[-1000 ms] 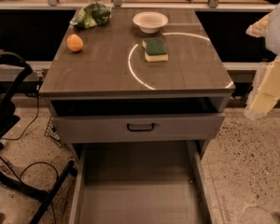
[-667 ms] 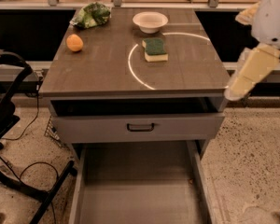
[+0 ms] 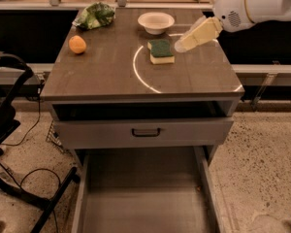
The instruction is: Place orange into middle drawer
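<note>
Plainly, the orange (image 3: 77, 44) is found at the far left of the surface (image 3: 111, 74), well apart from the pincer (image 3: 191, 37), which is held above the right side, just beside the sponge (image 3: 162, 51). The pincer is open. A leftward reach is judged necessary; the middle drawer (image 3: 145, 203) is seen pulled out below.

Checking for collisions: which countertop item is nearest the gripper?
The green-and-yellow sponge, beside the gripper hovering above the countertop; the white bowl, orange and green bag sit farther.
</note>
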Robot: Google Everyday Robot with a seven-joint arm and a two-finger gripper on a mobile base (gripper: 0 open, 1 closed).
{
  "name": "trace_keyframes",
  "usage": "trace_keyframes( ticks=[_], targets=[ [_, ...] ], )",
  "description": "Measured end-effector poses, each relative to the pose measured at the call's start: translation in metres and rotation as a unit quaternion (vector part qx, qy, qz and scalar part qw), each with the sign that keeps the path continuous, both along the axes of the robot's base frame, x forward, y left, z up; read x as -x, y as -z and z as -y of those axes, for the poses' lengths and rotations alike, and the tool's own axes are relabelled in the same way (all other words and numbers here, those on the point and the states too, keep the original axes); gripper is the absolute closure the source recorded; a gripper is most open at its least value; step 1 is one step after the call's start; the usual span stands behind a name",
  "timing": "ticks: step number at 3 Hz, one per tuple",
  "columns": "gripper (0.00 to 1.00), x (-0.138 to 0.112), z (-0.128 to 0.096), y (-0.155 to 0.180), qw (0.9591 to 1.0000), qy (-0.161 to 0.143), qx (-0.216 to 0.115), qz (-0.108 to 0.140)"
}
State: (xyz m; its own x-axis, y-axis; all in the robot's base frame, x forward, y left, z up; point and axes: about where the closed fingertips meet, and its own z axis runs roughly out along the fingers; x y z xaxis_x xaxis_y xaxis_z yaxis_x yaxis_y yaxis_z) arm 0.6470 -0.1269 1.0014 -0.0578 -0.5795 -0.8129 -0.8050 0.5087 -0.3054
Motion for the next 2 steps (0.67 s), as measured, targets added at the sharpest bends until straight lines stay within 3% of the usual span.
trace_keyframes(
  ticks=[1,2],
  targets=[
    [0.00,0.001,0.000,0.000,1.0000,-0.001,0.001,-0.001],
    [0.00,-0.023,-0.036,0.002,0.9999,-0.013,-0.007,0.006]
  ],
)
